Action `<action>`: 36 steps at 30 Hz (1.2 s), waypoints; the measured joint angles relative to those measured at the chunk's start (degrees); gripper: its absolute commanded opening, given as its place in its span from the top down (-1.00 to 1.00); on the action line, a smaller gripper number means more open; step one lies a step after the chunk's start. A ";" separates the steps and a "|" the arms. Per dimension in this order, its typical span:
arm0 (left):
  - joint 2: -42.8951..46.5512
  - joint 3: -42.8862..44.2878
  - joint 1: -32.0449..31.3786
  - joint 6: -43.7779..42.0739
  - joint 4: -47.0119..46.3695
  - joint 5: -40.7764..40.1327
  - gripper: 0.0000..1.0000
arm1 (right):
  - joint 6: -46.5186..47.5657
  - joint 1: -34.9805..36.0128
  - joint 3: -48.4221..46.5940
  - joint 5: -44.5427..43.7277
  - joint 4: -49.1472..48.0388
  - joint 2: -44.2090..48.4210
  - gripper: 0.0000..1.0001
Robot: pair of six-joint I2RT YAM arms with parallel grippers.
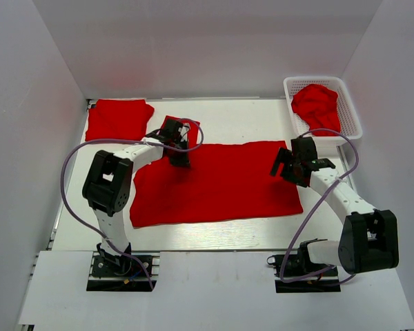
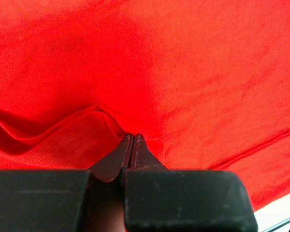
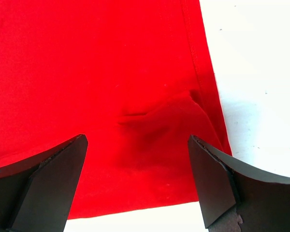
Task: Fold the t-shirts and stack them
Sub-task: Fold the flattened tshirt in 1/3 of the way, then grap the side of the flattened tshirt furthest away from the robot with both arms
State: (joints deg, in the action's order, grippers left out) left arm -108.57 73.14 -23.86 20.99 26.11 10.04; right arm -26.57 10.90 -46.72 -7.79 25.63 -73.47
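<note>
A red t-shirt lies spread flat across the middle of the table. My left gripper is at its back left part, next to a sleeve. In the left wrist view the jaws are shut, with a ridge of the shirt's fabric puckering into their tips. My right gripper hovers open over the shirt's right edge. In the right wrist view it is empty, with the shirt's corner and hem below it. A folded red shirt lies at the back left.
A white mesh basket stands at the back right with a crumpled red shirt inside. White walls enclose the table on three sides. Bare white table shows to the right of the spread shirt.
</note>
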 measured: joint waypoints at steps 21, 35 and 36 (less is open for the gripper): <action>-2.38 4.81 -0.48 -2.12 -1.57 -3.63 -0.98 | 0.26 0.00 -3.43 0.02 0.35 -2.51 -0.81; -23.76 48.57 1.29 -3.06 7.93 -14.29 -0.98 | 0.13 0.02 -16.28 -3.91 -1.75 -13.49 -0.81; -26.29 52.11 1.51 -2.99 9.42 -15.17 -0.98 | 0.26 0.02 -17.68 -4.68 -1.81 -14.49 -0.81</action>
State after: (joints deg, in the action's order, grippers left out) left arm -134.87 125.25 -22.35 18.00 35.53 -5.13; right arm -26.30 10.92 -64.40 -12.47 23.81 -87.96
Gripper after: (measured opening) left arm 0.992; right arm 0.904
